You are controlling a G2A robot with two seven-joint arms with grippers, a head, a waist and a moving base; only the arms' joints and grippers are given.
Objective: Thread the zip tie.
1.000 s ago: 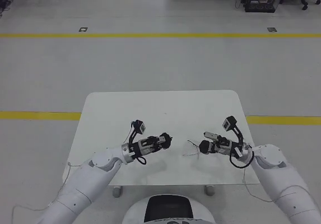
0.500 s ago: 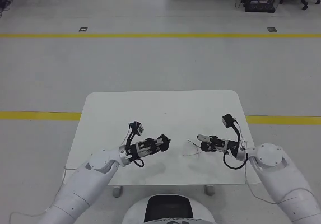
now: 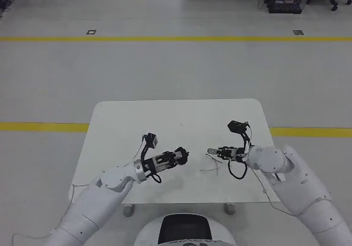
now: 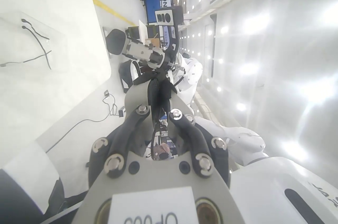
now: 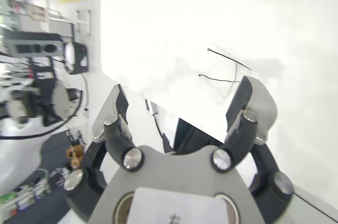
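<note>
Several thin black zip ties (image 3: 211, 163) lie loosely crossed on the white table (image 3: 163, 117), near its middle between my two grippers. They also appear in the left wrist view (image 4: 37, 37) and in the right wrist view (image 5: 229, 59). My right gripper (image 3: 212, 150) hovers just above and behind them, open, with nothing between its fingers (image 5: 120, 101). My left gripper (image 3: 183, 154) is held a little to the left of the ties, above the table. Its black pads (image 4: 158, 82) are pressed together, and I cannot tell whether anything is pinched between them.
The table's front edge runs well away from both grippers. Grey floor with yellow lines (image 3: 34, 126) surrounds the table. Cables lie on the floor (image 4: 87, 120) beside it.
My right gripper has moved left and slightly away from the front edge, and its wrist has turned, so it now hangs over the zip ties. The left arm has hardly shifted.
</note>
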